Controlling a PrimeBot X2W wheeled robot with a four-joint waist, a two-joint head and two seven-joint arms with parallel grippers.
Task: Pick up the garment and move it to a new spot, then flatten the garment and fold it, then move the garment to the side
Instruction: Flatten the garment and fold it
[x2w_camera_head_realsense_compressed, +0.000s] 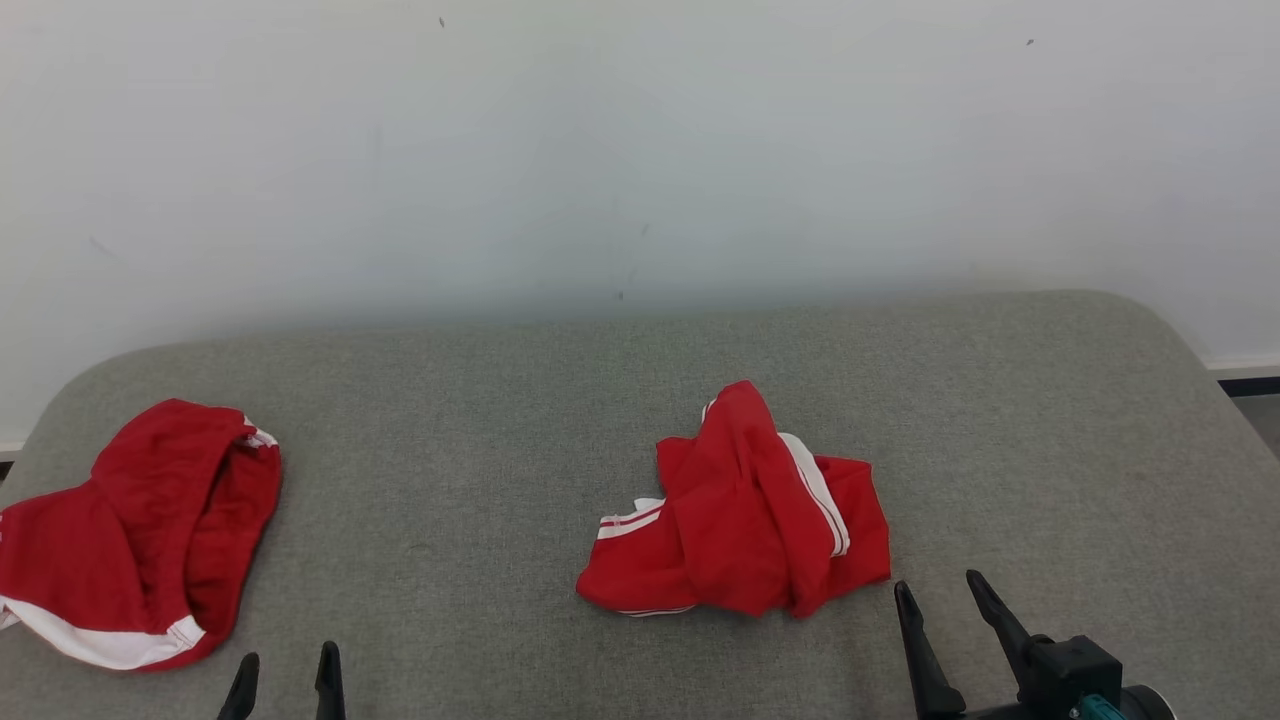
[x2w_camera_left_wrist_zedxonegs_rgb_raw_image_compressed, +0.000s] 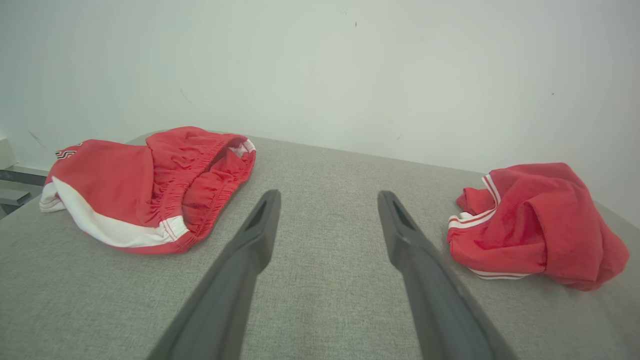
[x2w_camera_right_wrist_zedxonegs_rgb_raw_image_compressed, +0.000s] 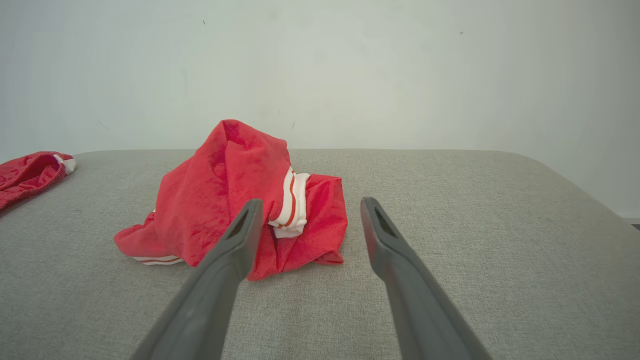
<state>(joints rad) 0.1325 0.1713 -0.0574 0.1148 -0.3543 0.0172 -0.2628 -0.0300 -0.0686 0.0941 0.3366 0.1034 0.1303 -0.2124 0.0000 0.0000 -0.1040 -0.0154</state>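
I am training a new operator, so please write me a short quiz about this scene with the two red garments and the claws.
1. True or false: the right claw is shut on the middle red garment.
2. How many red garments lie on the grey cushion? A) one B) two C) three
3. Fill in: the garment with the broad white band lies nearer the ____ claw.
Key: 1 false, it is open and holds nothing; 2 B; 3 left claw.
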